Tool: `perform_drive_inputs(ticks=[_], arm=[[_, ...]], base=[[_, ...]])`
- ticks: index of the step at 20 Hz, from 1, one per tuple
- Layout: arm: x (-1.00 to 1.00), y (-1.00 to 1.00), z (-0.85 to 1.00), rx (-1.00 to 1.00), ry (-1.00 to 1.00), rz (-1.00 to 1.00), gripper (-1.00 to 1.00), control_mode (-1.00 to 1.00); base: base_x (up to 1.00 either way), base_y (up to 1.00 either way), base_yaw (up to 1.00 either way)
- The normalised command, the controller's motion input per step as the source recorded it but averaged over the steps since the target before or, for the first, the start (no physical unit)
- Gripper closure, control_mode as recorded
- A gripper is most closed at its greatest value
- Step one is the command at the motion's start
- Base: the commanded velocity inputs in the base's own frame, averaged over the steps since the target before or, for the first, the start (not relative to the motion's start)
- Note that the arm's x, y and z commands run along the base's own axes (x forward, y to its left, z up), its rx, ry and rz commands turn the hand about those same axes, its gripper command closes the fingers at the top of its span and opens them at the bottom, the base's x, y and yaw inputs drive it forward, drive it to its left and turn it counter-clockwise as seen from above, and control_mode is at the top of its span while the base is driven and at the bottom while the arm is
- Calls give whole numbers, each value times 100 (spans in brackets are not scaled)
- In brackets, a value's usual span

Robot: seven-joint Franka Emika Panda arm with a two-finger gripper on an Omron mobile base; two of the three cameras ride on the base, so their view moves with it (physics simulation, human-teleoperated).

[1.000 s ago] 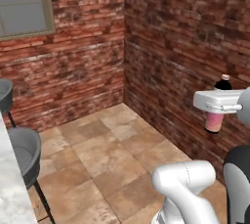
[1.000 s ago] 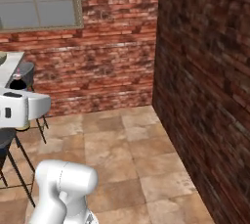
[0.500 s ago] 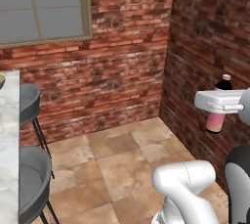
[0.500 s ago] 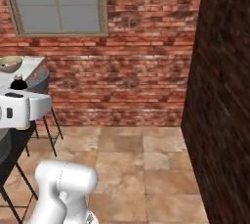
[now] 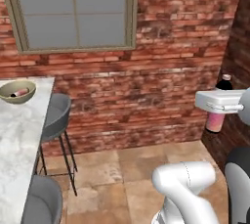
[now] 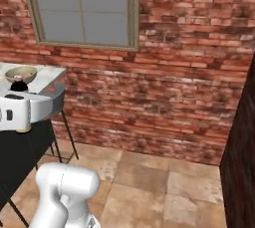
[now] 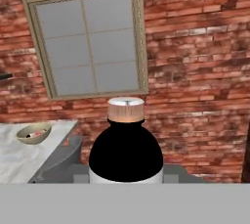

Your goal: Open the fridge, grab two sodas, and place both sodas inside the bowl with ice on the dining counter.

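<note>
Since the earlier frames the base has turned, so both base views have swung: the brick corner has slid away to the right, the window [image 5: 73,12] now faces the cameras squarely, and the marble tabletop [image 5: 17,140] with the bowl [image 5: 17,91] on it has come into the left base view at the left edge. The arm itself has kept its pose relative to the base, held up at the right of that view with the hand level. The gripper [image 5: 217,113] is closed on a soda [image 5: 216,119], a pink bottle hanging upright below the white hand with its dark neck rising above it. In the hand view the same soda's dark shoulder and pale cap stand in the lower middle. A second soda [image 5: 19,92] lies in the bowl, which sits near the tabletop's far end, well apart from the gripper. Grey stools [image 5: 56,115] stand along the tabletop's edge on the tiled floor [image 5: 112,179].
</note>
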Motion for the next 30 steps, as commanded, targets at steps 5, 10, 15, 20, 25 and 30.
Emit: perform_drive_inputs(ticks=[5, 10, 15, 20, 25, 30], arm=[[0, 0, 0, 0, 0, 0, 100, 100], [0, 0, 0, 0, 0, 0, 100, 100], [0, 0, 0, 0, 0, 0, 100, 100], [0, 0, 0, 0, 0, 0, 100, 100], [0, 0, 0, 0, 0, 0, 100, 100], [0, 0, 0, 0, 0, 0, 100, 100]], base=[[100, -21, 42], [99, -19, 43], [98, -15, 45], [93, -12, 50], [88, -11, 53], [66, -4, 55]])
